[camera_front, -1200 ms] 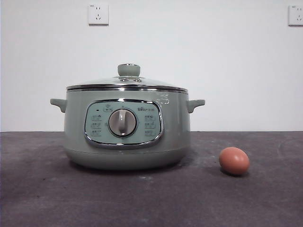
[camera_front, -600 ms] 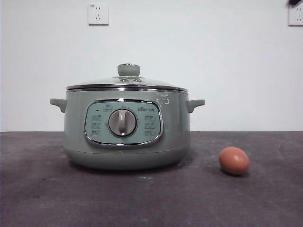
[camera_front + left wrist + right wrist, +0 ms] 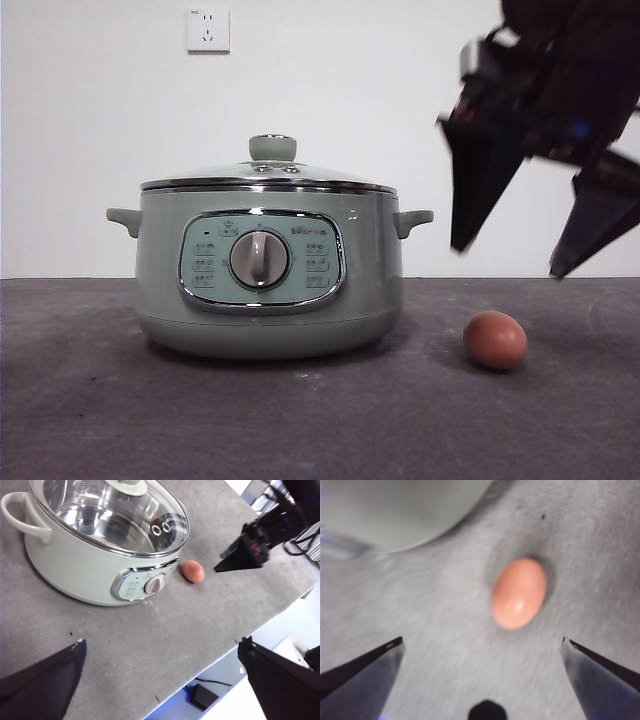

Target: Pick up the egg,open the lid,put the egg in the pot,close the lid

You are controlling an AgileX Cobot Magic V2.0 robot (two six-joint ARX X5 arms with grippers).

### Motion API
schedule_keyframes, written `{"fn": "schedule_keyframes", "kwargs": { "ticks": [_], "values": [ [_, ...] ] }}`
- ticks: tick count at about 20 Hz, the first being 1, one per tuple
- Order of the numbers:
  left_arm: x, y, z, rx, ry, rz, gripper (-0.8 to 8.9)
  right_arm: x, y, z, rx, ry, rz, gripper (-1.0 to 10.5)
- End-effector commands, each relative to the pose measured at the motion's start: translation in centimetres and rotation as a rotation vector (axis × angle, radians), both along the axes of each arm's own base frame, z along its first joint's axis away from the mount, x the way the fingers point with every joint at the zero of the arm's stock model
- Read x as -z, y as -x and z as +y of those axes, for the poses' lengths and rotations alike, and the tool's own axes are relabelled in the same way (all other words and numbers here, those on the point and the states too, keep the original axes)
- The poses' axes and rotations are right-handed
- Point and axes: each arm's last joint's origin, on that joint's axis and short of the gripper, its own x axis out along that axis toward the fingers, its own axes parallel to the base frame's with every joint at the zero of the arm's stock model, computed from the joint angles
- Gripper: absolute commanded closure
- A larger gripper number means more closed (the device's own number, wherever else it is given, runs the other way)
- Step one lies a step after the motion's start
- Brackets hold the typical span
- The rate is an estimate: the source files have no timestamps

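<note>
The egg (image 3: 495, 340) lies on its side on the grey desk (image 3: 300, 420), just beside the pot (image 3: 268, 270) on the side of one small handle (image 3: 413, 221), apart from the pot wall and untouched. The pot stands upright with its dial (image 3: 259, 259) facing the front camera, and the lid (image 3: 268, 176) sits closed on the rim, its knob (image 3: 272, 148) on top.

The right tool (image 3: 510, 260) hangs in the air above the egg — released, its two black jaws spread wide with tips pointing down, one jaw on either side of the egg and both well clear of it. In the right wrist view the egg (image 3: 519, 593) shows between the jaws and beyond their tips, with the curved pot wall (image 3: 395, 510) near it (this view is somewhat blurred).

The left tool (image 3: 162, 647) waits away from the things, also released, its jaws far apart and holding nothing. Its wrist view takes in the pot (image 3: 95, 575), the glass lid (image 3: 107, 510), the egg (image 3: 193, 571) and the right arm's tool (image 3: 245, 555) over the desk — the pot looks bare inside through the glass.

A wall socket (image 3: 207, 30) sits on the white wall behind.
</note>
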Motion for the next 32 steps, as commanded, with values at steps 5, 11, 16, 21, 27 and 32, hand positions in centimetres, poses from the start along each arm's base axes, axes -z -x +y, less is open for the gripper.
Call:
{"fn": "schedule_keyframes", "kwargs": {
  "ticks": [5, 11, 16, 21, 27, 32],
  "values": [
    [-0.1, 0.0, 0.0, 0.008, -0.001, -0.013, 1.28, 3.5, -2.2, 1.0, 0.028, 0.074, 0.022, 3.8],
    [-0.1, 0.0, 0.0, 0.006, -0.002, -0.015, 1.28, 5.5, -3.3, 1.5, 0.03, 0.078, 0.028, 5.4],
    [-0.1, 0.0, 0.1, -0.014, -0.018, -0.017, 1.28, 6.5, -3.6, 1.7, 0.03, 0.084, 0.046, 6.4],
    [-0.1, 0.0, 0.1, -0.013, -0.018, -0.018, 1.28, 6.4, -3.7, 1.7, 0.031, 0.069, 0.037, 9.6],
    [-0.1, -0.4, 0.1, -0.035, -0.028, -0.013, 1.29, 3.8, -2.6, 1.2, 0.036, 0.057, 0.003, 9.6],
    [-1.6, -2.2, 0.2, -0.044, -0.016, -0.052, 1.29, -3.1, 1.1, -0.5, 0.026, -0.014, -0.171, 9.6]
  ]
}}
